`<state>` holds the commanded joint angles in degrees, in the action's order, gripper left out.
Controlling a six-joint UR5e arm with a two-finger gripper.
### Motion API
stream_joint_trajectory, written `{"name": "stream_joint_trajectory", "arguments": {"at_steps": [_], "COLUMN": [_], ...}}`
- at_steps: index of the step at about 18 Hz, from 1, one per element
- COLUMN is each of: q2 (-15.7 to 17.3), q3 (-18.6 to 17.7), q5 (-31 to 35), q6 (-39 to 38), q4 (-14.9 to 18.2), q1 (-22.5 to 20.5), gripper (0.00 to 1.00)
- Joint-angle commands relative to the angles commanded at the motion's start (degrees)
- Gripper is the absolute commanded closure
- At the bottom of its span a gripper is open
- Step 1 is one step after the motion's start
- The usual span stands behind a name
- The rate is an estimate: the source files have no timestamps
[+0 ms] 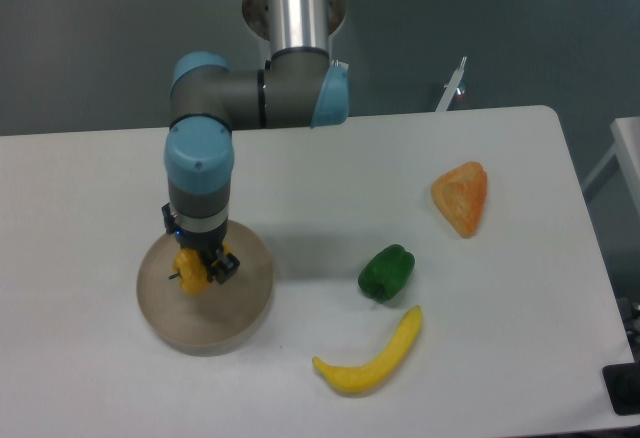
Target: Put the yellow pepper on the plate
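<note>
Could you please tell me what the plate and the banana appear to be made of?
The plate looks like matte wood or dull plastic: flat tan colour, no glare, though no grain is visible. The banana looks like moulded plastic or foam with a soft sheen: uniform yellow, smooth rounded surface. Neither can be confirmed from this view.

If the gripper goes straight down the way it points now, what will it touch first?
Most likely the plate. The gripper points down over it, with the yellow pepper between its fingers, so the pepper would probably touch first; its height is unclear.
</note>
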<state>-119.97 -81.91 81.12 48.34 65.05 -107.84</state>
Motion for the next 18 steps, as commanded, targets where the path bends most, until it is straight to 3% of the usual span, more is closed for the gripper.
{"name": "stream_joint_trajectory", "arguments": {"at_steps": [1,2,11,14,18], "q2": [0.2,0.5,2.7,5.5,7.2], "q3": [0.0,-0.1,0.8,0.3,0.1], "q5": [0.2,0.8,1.6,8.0,8.3], "q6": [-0.3,-0.3,0.2,6.6,13.9], "q4": [-0.4,-0.4,-0.4,0.1,0.4], "q1": [0.1,0.1,-0.9,-6.6,-13.2], "gripper": [0.11,0.0,0.0,0.0,0.0]}}
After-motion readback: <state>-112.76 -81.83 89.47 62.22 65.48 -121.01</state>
